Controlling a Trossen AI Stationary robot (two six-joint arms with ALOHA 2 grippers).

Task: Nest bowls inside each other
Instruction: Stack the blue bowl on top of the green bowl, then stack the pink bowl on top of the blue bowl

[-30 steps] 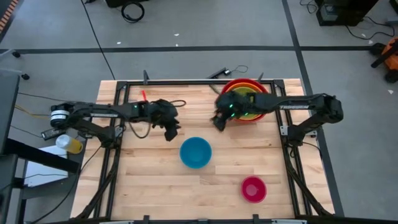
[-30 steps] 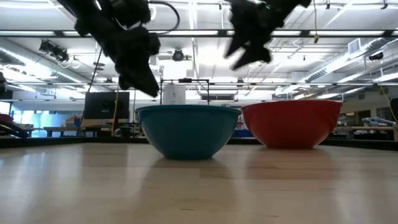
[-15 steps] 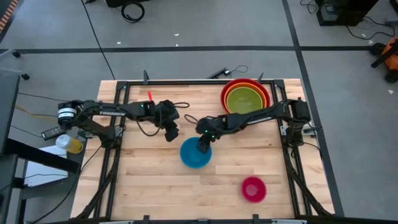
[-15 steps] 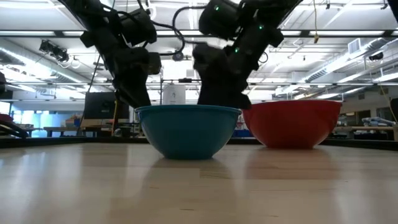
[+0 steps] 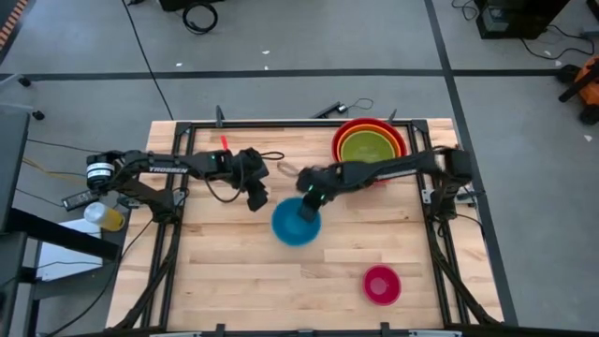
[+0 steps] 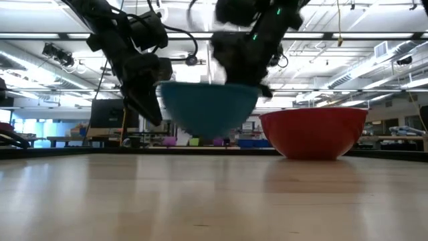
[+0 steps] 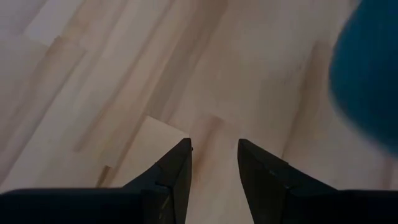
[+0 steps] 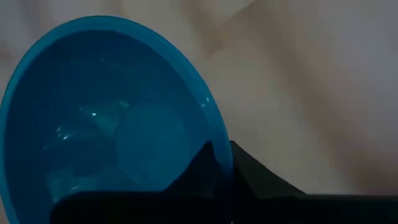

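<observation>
Five bowls were on or over the wooden table [image 5: 215,281]. Three of them were already nested: the red bowl [image 5: 342,134] sat at the far edge of the table, the orange bowl [image 5: 401,142] inside it, and the lime green bowl [image 5: 367,148] inside the orange one. All three stood upright with the mouth up.

The blue bowl [image 5: 292,226] was in front of this red stack, toward the middle of the table. In the low view the blue bowl [image 6: 208,107] hung above the wood with clear space below it, beside the red bowl [image 6: 313,131], and its rim looked a little tilted. A bowl is round, so it had no long axis; its mouth pointed up.

The right gripper [image 5: 310,203] was closed narrow on the rim of the blue bowl, on the side facing the red stack. In the right wrist view one finger was inside the wall of the blue bowl [image 8: 93,118] and one outside.

The magenta pink bowl [image 5: 381,285] stood upright, well apart from the red stack, near the front edge.

The left gripper [image 5: 258,198] waited just beside the blue bowl, on the side away from the red stack. Its fingers [image 7: 174,171] were apart, with only bare wood between them.
</observation>
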